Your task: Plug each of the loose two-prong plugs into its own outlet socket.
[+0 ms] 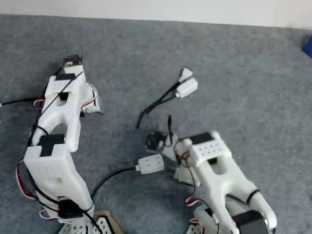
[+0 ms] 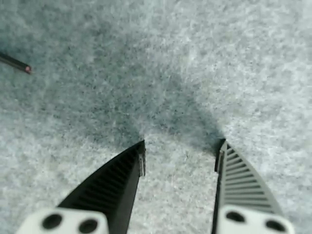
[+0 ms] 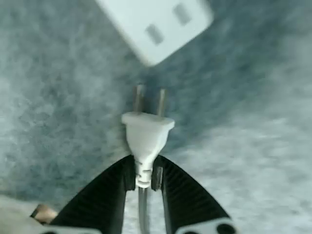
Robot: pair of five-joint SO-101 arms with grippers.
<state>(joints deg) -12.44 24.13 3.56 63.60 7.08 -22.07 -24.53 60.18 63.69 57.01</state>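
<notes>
My right gripper [image 3: 145, 175] is shut on the neck of a white two-prong plug [image 3: 146, 134]. Its prongs point at the white outlet block [image 3: 156, 27], a short gap away, and two slots show on the block's face. In the high view the outlet block [image 1: 150, 164] lies on the grey carpet just left of the right arm [image 1: 209, 156], with a black cord running toward the lower left. Another white plug and another white outlet block on black cords lie farther back. My left gripper [image 2: 180, 151] hangs open over bare carpet, holding nothing.
A thin black wire end [image 2: 24, 68] lies on the carpet ahead of the left gripper. The left arm [image 1: 61, 126] stands at the left side. A blue object [image 1: 308, 46] sits at the far right edge. Open carpet lies toward the back.
</notes>
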